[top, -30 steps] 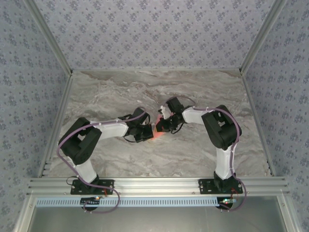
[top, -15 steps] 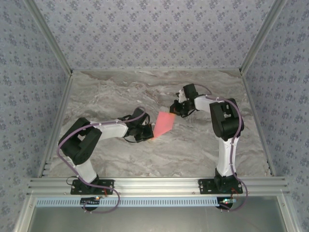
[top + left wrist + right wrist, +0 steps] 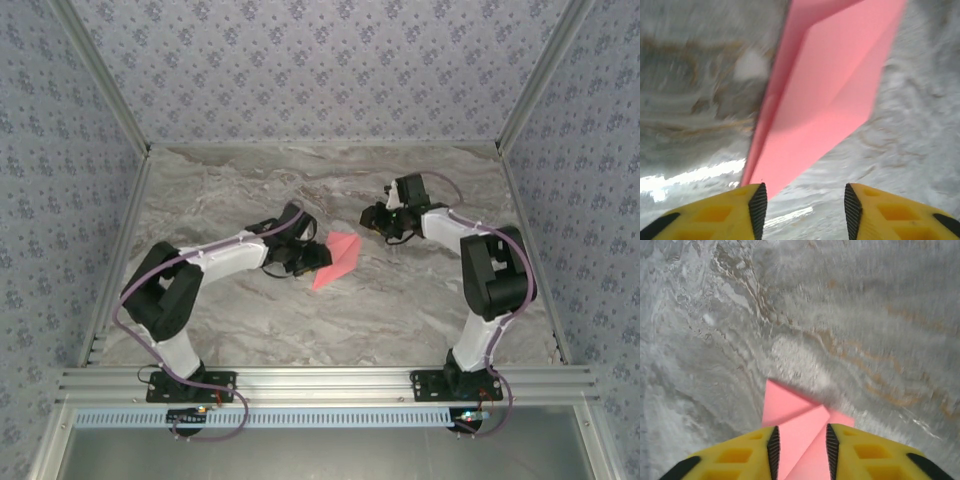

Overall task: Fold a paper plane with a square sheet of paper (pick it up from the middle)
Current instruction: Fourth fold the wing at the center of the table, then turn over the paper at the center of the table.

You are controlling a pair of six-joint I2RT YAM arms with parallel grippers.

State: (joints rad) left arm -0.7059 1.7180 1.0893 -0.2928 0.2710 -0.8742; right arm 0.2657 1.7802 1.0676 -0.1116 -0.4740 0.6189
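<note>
- Pink paper plane (image 3: 335, 261) sits on the marble table (image 3: 240, 190).
- left claw (image 3: 802, 197) has its jaws apart, just beside the plane.
- right claw (image 3: 801, 437) is apart too, gripping nothing.

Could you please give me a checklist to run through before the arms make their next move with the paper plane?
1. The left claw is open, nothing between its fingers: ok.
2. The right claw is open, apart from the paper plane in the top view: ok.
3. The plane lies on the table, held by neither claw: ok.
4. Its centre crease shows in the left wrist view: ok.
5. Both wings folded evenly: cannot tell.
</note>
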